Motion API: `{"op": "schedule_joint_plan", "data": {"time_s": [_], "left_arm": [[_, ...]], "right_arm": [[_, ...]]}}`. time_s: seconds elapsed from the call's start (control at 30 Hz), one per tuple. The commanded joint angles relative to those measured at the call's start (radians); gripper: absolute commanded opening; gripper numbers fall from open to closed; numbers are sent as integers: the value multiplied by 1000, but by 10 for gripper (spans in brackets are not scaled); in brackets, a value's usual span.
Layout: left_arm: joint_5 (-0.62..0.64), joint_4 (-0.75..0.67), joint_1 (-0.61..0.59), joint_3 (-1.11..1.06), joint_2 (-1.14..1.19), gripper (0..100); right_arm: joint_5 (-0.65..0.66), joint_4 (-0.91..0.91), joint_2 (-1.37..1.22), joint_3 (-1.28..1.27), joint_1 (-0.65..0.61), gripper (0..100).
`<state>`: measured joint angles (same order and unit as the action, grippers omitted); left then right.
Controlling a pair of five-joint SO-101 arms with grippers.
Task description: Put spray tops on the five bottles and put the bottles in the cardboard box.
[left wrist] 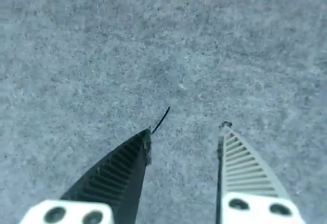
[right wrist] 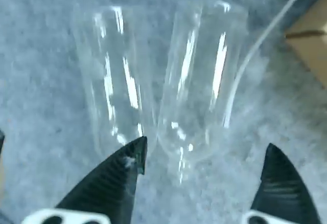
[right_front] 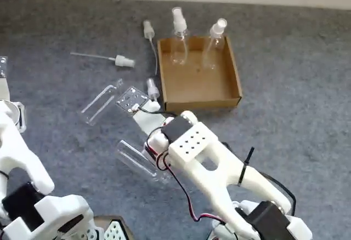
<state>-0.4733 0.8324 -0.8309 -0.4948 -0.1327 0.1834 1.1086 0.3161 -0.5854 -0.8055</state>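
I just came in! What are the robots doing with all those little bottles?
They have a capping and packing job. Two capped bottles are already in the cardboard box. The right hand is open, close to two uncapped bottles lying side by side on the grey carpet. A third bottle lies beside the right arm. Three loose spray tops wait near the box. The left hand is open over bare carpet.
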Motion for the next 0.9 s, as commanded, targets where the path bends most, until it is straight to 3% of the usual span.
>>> {"op": "schedule_joint_plan", "data": {"time_s": [0.0, 0.33, 0.7, 0.87], "left_arm": [[-9, -14, 16, 45, -5, 200], [-6, -14, 19, 45, -5, 200], [-5, -14, 16, 45, -5, 200], [-5, -14, 18, 45, -5, 200]], "right_arm": [[-14, -125, 31, -12, 21, 294], [-14, -280, 28, -130, 25, 293], [-14, -289, -147, -120, 76, 288], [-14, -283, -145, -120, 90, 132]]}}
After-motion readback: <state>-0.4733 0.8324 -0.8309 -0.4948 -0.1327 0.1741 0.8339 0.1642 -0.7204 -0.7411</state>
